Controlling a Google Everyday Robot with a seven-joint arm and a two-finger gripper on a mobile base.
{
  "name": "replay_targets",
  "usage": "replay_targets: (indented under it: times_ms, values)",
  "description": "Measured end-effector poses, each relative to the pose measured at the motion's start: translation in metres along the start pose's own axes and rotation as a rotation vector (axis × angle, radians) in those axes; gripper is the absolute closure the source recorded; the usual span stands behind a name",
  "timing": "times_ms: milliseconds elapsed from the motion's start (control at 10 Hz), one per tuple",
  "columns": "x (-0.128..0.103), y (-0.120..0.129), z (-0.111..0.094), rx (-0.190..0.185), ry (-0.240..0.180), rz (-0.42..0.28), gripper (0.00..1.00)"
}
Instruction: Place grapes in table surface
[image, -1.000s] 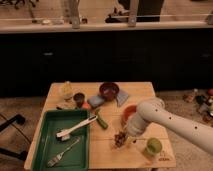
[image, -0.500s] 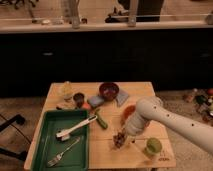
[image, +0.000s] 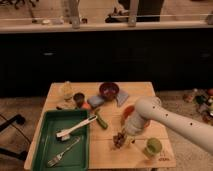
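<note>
The tool (image: 121, 136) hangs low over the front right part of the bench (image: 137, 91), at the end of a white arm that slants in from the right; whether it is spread or pressed together I cannot tell. The grapes (image: 119, 140) sit right at its tip, a small dark lumpy bunch at bench level; whether they touch the wood is unclear, and the bunch is too rounded to show a long axis. Just right of the tool stands a green cup (image: 153, 147), near the front right corner; bare planks lie in front of the tool up to the front edge. To its left, a green tray (image: 47, 132) holds a white brush (image: 75, 128) and a fork (image: 64, 151), both lying aslant; between tray and tool lies a small green vegetable (image: 102, 121). Behind the tool sits a dark red bowl (image: 109, 90), its contents hidden.
</note>
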Motion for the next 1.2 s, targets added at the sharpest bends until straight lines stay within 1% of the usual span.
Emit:
replay_targets:
  times_ms: [100, 200, 800, 1000, 1200]
  values:
    - [0.0, 0.0, 0.0, 0.001, 0.0, 0.002, 0.22]
    - [0.0, 0.0, 0.0, 0.001, 0.0, 0.003, 0.2]
    - [0.001, 0.0, -0.002, 0.004, -0.003, 0.011, 0.2]
    - [0.006, 0.0, -0.008, 0.014, -0.014, 0.026, 0.2]
    - [0.009, 0.001, -0.013, 0.019, -0.011, 0.037, 0.2]
